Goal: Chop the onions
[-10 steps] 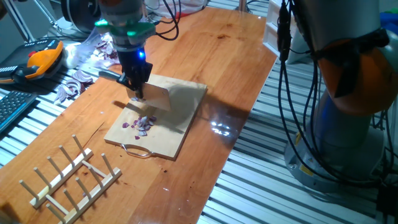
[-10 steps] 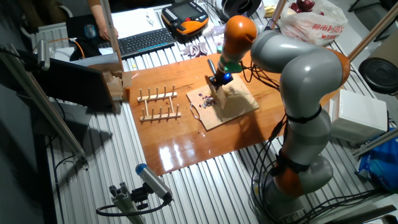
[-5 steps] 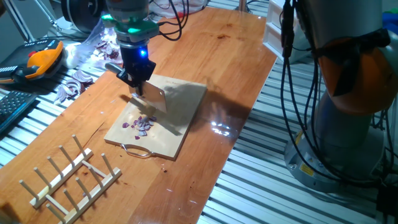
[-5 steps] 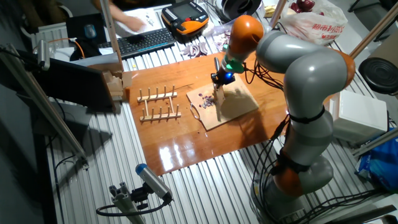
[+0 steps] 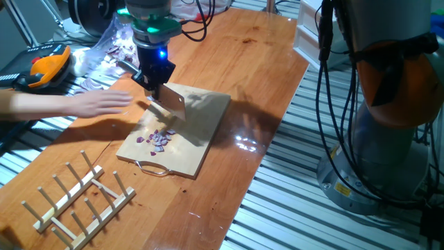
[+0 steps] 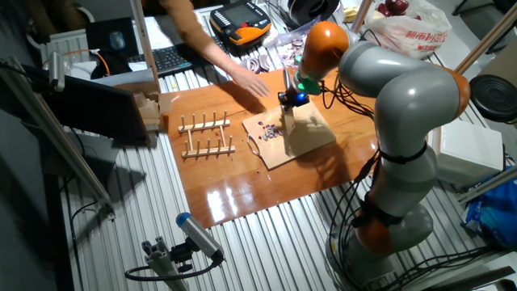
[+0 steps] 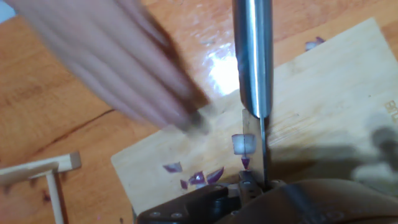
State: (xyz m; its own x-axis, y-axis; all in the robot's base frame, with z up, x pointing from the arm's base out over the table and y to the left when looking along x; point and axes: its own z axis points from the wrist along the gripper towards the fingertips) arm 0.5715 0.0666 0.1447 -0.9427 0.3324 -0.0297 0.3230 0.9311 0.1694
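You're mid-chop: fingers (image 5: 154, 82) gripping the knife (image 5: 168, 105) above the onions (image 5: 159, 137) on the board (image 5: 201, 132). A hand (image 5: 97, 104) is reaching in; wait before lowering.

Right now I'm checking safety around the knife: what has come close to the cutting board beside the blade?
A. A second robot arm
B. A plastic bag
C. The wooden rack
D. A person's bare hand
D: a person's hand reaches over the table to the cutting board, near the knife held in the gripper.
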